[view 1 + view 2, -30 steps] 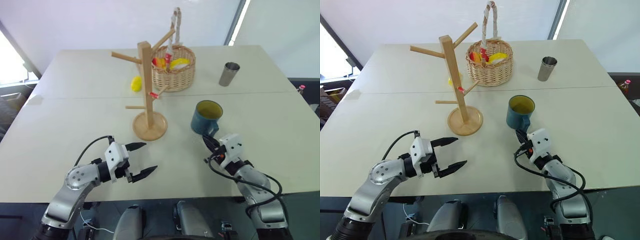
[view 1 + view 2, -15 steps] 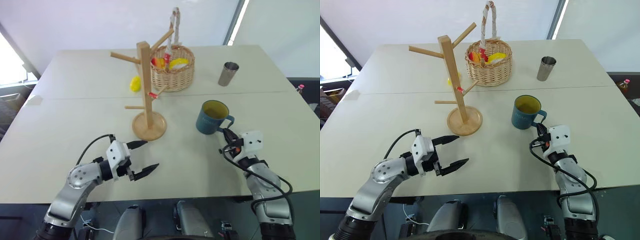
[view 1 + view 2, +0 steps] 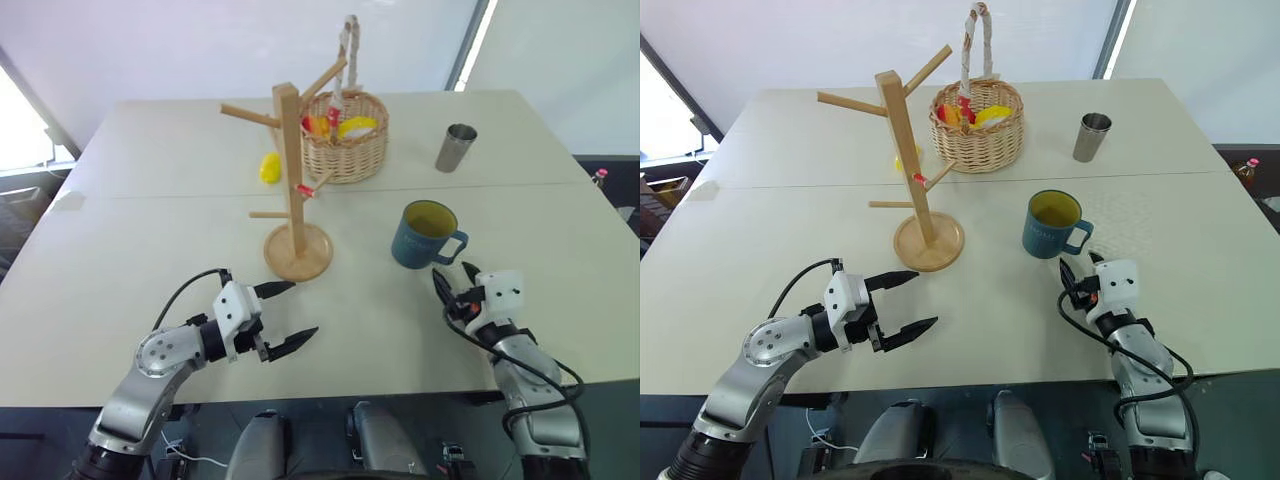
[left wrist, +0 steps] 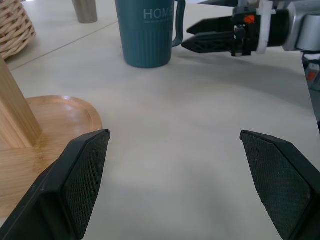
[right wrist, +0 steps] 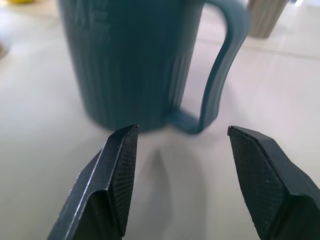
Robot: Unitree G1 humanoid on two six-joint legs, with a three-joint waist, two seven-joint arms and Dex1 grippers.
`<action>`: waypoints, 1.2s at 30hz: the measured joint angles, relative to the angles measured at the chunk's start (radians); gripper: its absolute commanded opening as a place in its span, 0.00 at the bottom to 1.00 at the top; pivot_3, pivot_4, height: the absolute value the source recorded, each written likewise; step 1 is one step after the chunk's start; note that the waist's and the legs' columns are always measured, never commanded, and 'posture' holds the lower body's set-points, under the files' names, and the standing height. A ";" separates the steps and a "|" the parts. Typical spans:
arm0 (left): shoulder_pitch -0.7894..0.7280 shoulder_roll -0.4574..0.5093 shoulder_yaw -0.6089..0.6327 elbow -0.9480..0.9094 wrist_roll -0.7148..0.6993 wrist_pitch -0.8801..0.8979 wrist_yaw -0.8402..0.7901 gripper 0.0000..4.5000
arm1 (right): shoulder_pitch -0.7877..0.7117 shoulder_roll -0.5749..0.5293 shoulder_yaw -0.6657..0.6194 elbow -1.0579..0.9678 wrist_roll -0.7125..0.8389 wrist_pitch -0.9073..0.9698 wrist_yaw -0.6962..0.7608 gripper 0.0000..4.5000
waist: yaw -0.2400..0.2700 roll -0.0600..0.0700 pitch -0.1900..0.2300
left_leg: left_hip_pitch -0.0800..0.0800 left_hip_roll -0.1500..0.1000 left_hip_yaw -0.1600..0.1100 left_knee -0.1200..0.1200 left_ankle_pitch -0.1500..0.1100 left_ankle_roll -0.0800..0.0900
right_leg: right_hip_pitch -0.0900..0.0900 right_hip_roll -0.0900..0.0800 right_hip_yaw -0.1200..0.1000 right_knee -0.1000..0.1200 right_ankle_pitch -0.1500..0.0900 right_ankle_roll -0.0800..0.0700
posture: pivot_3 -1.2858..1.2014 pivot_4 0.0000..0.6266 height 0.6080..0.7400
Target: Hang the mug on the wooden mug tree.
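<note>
Reading "HOME" on the mug — left wrist view; illegible overhead.

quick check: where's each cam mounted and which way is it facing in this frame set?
Left eye and right eye: on the head, looking forward and down over the table; both arms show, left gripper open, right gripper open just short of the mug.
Left wrist: on the left arm, facing across the tabletop to the mug, the wooden mug tree base and the right gripper; own fingers frame it.
Right wrist: on the right arm, facing the mug handle; own fingers low.
Shared: all see the mug.
</note>
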 measured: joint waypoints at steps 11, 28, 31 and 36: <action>-0.004 0.000 -0.005 -0.001 0.000 0.000 0.008 1.00 | -0.068 0.000 -0.019 0.082 -0.010 -0.001 -0.051 0.64 | 0.000 0.000 0.000 | 0.000 0.000 0.000 0.000 0.000 0.000 | 0.000 0.000 0.000 0.000 0.000 0.000 | 0.52 0.24 1.00; -0.010 -0.001 -0.007 -0.002 0.000 -0.001 0.011 1.00 | -0.112 0.014 -0.014 0.139 0.023 -0.026 -0.001 0.01 | 0.000 0.000 0.000 | 0.000 0.000 0.000 0.000 0.000 0.000 | 0.000 0.000 0.000 0.000 0.000 0.000 | 0.52 0.24 1.00; -0.012 -0.001 -0.007 -0.002 0.000 -0.003 0.011 1.00 | -0.103 0.003 0.001 0.122 0.014 -0.026 0.016 0.01 | 0.000 0.000 0.000 | 0.000 0.000 0.000 0.000 0.000 0.000 | 0.000 0.000 0.000 0.000 0.000 0.000 | 0.52 0.24 1.00; -0.010 0.003 -0.004 0.002 0.000 -0.008 0.011 1.00 | -0.087 -0.221 0.140 0.005 -0.204 -0.149 0.123 0.01 | 0.000 0.001 0.000 | 0.000 -0.001 0.000 0.000 0.000 0.000 | 0.000 0.000 0.000 0.000 0.000 0.000 | 0.52 0.24 1.00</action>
